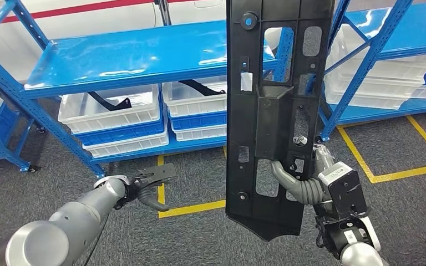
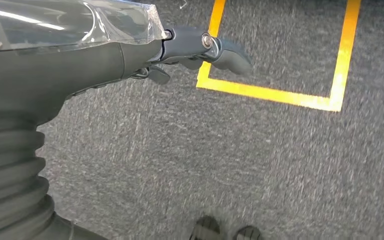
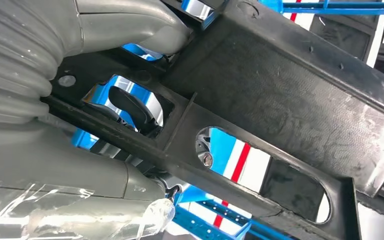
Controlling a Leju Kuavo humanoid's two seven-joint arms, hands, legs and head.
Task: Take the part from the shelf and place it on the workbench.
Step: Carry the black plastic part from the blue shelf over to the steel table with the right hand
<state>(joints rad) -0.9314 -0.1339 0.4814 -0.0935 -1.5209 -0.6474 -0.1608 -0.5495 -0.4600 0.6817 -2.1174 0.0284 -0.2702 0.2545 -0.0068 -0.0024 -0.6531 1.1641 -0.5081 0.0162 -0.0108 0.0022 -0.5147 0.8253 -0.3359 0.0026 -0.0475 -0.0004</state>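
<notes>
The right hand (image 1: 310, 185) is raised, its fingers (image 3: 130, 25) wrapped round the part (image 1: 274, 111). The left hand (image 1: 147, 185) reaches forward low, seemingly holding nothing.

you see a black part (image 1: 274, 111) mid-frame, blue shelves (image 1: 127, 58) across the top, white bins (image 1: 111, 111) over blue bins (image 1: 125, 133) at centre left, and yellow lines (image 1: 191, 209) on a speckled grey carpet (image 1: 199, 177) below.
</notes>
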